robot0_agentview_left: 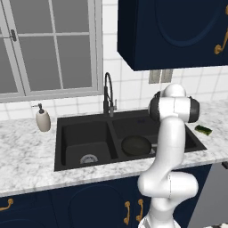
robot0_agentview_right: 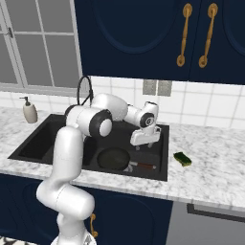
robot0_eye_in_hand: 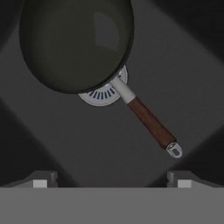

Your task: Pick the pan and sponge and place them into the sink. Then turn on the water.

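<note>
Two basins in the sink (robot0_agentview_right: 28,143): the pan (robot0_agentview_right: 113,158) lies flat in the right one, partly over its drain (robot0_eye_in_hand: 105,94). Sponge (robot0_agentview_right: 182,159) sits on the counter (robot0_agentview_right: 210,162) just beyond the sink's right edge — untouched. Gripper (robot0_agentview_right: 145,143) hangs above the pan, fingers spread wide, grasping nothing.

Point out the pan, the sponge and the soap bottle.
pan (robot0_eye_in_hand: 74,43), hand view, middle of its dark bowl.
sponge (robot0_agentview_right: 182,159), right base view, its dark green top.
soap bottle (robot0_agentview_left: 43,120), left base view, its cream body.
</note>
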